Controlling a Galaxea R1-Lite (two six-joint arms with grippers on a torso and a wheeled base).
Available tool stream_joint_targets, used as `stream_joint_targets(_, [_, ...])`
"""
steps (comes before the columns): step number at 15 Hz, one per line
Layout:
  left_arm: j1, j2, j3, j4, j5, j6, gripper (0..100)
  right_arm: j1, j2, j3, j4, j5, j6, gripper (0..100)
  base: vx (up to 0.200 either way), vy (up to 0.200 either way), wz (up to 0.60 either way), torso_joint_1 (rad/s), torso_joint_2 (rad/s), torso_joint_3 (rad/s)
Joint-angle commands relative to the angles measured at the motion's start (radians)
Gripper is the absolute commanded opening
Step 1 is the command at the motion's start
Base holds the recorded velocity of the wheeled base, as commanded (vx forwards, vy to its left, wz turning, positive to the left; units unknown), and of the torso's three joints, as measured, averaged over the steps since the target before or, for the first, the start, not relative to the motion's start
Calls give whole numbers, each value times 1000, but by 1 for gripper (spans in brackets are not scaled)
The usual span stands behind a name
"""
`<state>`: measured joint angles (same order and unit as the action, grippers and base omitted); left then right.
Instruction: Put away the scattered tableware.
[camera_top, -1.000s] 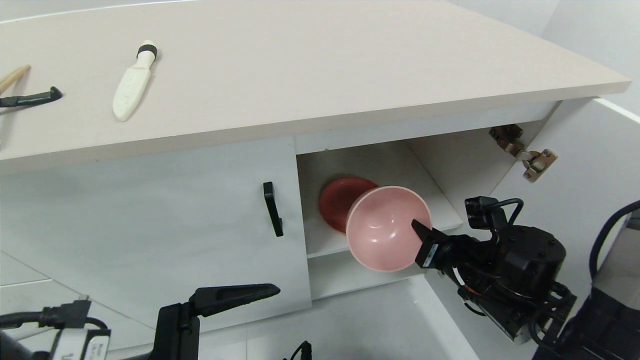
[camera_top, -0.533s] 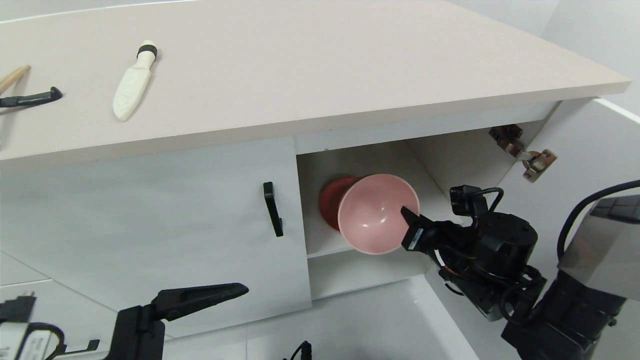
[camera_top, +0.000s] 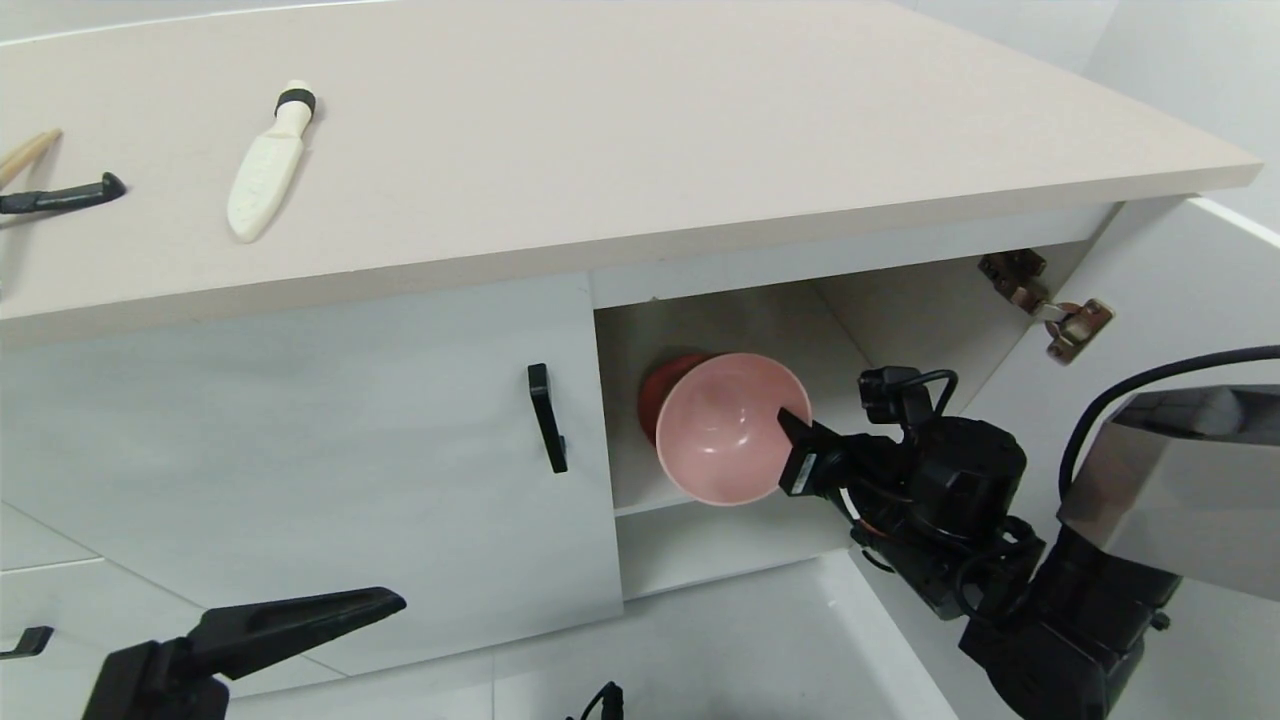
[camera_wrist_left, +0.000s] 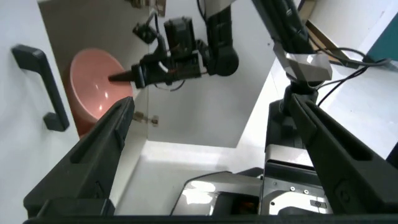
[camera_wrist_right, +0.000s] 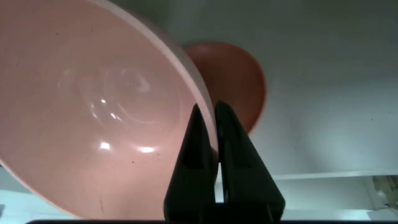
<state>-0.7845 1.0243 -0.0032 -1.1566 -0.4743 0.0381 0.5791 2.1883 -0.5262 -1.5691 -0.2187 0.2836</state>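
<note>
A pink bowl (camera_top: 730, 428) is tilted on its side in the open cabinet's mouth, just above the shelf (camera_top: 640, 488). My right gripper (camera_top: 797, 440) is shut on its right rim; the right wrist view shows both fingers pinching the rim (camera_wrist_right: 208, 118). A red dish (camera_top: 663, 385) sits on the shelf behind the bowl, mostly hidden; part of this red dish (camera_wrist_right: 239, 78) shows past the pink bowl (camera_wrist_right: 93, 118). My left gripper (camera_top: 300, 620) hangs low in front of the closed left door, open and holding nothing, its fingers (camera_wrist_left: 93, 155) wide apart, with the pink bowl (camera_wrist_left: 93, 84) far beyond.
On the countertop lie a cream sheathed knife (camera_top: 265, 165), a black-handled utensil (camera_top: 60, 195) and chopsticks (camera_top: 25, 152). The left door has a black handle (camera_top: 547, 418). The right door (camera_top: 1190, 300) stands swung open on its hinge (camera_top: 1050, 300).
My right gripper has carried the pink bowl left and deeper into the cabinet, covering more of the red dish. My left arm has moved toward the left.
</note>
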Motion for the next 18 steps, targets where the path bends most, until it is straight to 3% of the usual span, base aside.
stream_joint_targets(1, [25,-24,-4,0,0,2,100,-24,57,-34,-2,1,-15,0,0,0,0,0,0,0])
stream_joint_targets(10, [36,-56,-9,-6,0,2,100,-41,96,-160,21,16,-38,0,0,0,0,0,0,0])
stream_joint_targets(18, [60,-59,-21,-6,0,6,100,-45,108,-167,29,16,-38,0,0,0,0,0,0,0])
